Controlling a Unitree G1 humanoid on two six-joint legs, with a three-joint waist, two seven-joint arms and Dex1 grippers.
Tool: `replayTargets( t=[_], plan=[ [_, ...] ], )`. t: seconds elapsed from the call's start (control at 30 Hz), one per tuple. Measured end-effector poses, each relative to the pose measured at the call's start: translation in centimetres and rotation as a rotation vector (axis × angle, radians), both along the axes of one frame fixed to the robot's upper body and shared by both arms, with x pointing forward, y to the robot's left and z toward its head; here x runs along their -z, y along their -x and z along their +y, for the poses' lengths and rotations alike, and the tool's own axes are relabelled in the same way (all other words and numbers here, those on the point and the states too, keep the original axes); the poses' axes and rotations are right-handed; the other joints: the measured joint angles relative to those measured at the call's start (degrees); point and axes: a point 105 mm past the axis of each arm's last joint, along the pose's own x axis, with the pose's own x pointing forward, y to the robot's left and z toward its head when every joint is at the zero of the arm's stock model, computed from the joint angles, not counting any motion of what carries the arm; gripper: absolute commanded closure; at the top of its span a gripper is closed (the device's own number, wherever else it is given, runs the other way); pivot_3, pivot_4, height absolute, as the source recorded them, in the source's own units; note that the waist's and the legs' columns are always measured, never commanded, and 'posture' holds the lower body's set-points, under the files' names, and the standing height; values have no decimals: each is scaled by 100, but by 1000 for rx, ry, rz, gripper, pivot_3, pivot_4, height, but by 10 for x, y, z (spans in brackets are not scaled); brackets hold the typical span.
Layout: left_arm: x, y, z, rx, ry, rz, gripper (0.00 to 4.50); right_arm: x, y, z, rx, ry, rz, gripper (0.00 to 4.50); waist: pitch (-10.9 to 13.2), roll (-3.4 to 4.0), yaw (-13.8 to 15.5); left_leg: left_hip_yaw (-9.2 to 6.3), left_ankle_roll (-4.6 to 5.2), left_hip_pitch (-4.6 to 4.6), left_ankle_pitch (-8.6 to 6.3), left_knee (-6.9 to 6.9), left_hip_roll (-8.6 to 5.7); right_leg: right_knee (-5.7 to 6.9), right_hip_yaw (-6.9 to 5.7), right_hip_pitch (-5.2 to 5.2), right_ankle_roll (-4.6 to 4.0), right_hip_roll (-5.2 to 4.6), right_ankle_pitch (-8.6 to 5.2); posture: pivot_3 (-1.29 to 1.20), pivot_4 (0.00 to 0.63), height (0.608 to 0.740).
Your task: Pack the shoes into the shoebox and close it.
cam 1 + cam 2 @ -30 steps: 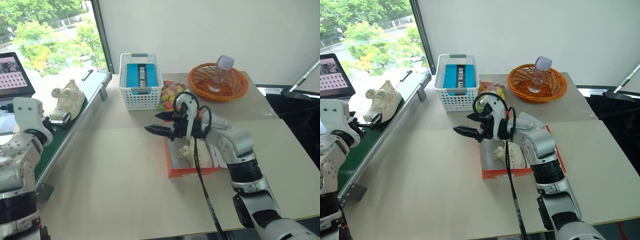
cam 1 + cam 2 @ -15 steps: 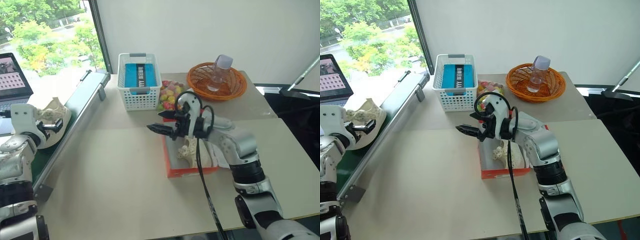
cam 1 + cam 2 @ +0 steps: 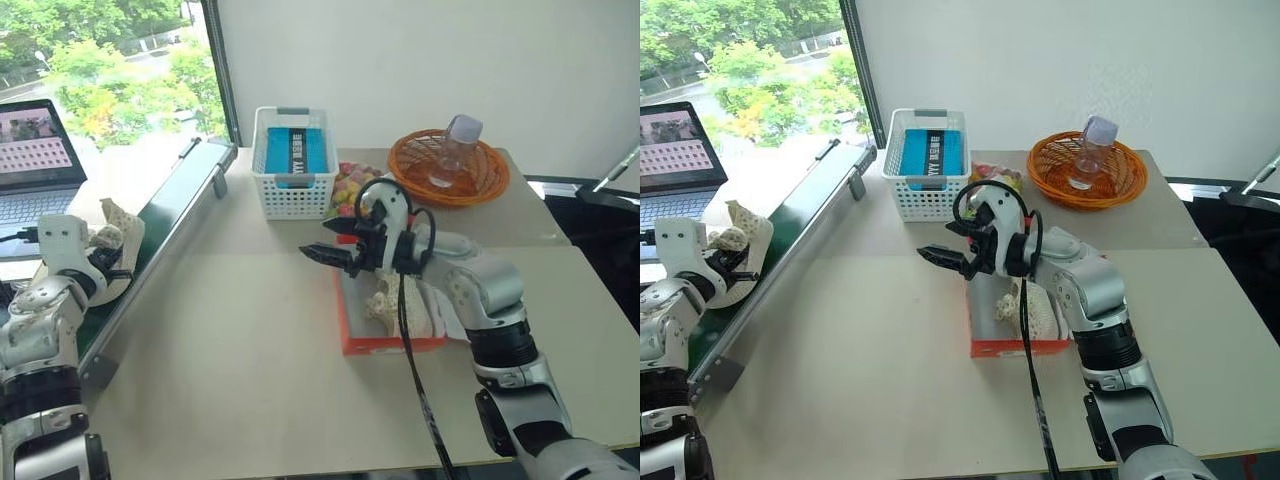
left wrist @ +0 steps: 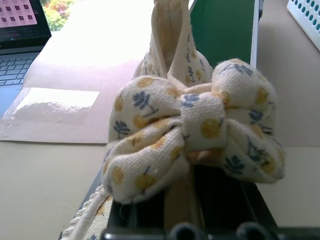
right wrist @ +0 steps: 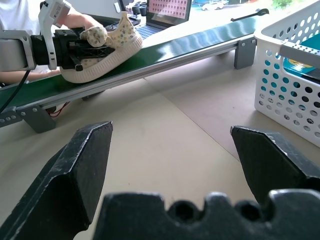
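Shoes are split: head views show one in the shoebox (image 3: 345, 320), the other (image 3: 118, 250) on the green conveyor (image 3: 170, 215), clamped by the left gripper (image 3: 105, 262). Left wrist: its bow (image 4: 192, 125) fills close. Right wrist: the right gripper (image 5: 175, 150) is spread wide, empty, above the table (image 5: 165, 140).

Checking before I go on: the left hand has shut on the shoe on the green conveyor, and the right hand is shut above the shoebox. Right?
Not quite. The right hand is open, its fingers spread wide in the right wrist view. The left hand is indeed shut on the shoe on the green conveyor.
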Motion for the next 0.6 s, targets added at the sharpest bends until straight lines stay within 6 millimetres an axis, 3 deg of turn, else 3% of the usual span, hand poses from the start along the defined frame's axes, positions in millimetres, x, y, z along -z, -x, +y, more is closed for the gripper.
replayTargets(
  t=[0.13, 0.2, 0.27, 0.4, 0.6],
  plan=[
    [-5, -6, -6, -3, -3, -22, 4430, -1, 0, -1, 2, -14, 10, 0, -1, -3, 21, -1, 0, -4, 0, 0, 0, -4, -3, 0, 0, 0, 1, 0, 150, 740],
    [-17, -13, -21, 43, 2, -64, 4430, -3, -1, -3, 15, -43, 35, 0, -2, -15, 18, -1, 1, -12, 1, 0, 2, -8, -4, -2, 1, 1, 1, 0, 150, 740],
    [-36, -21, -50, 140, 20, -127, 4430, -13, -4, -5, 40, -132, 76, 0, -1, -17, 24, -5, 1, -26, 2, 3, 2, -9, -6, -8, 5, 0, 5, 0, 150, 740],
    [-81, -29, -129, 395, 46, -256, 4430, -43, -17, -14, 124, -299, 154, 0, -2, -18, -14, -4, 3, -25, 2, 3, 1, -11, -6, -6, 7, 1, 8, 0, 150, 740],
    [-89, -28, -211, 618, 142, -260, 4430, -46, -36, -48, 292, -466, 325, 0, -2, -18, -106, -9, 7, -26, 5, 2, -2, -11, -4, -6, 7, 2, 8, 0, 150, 740]
  ],
)
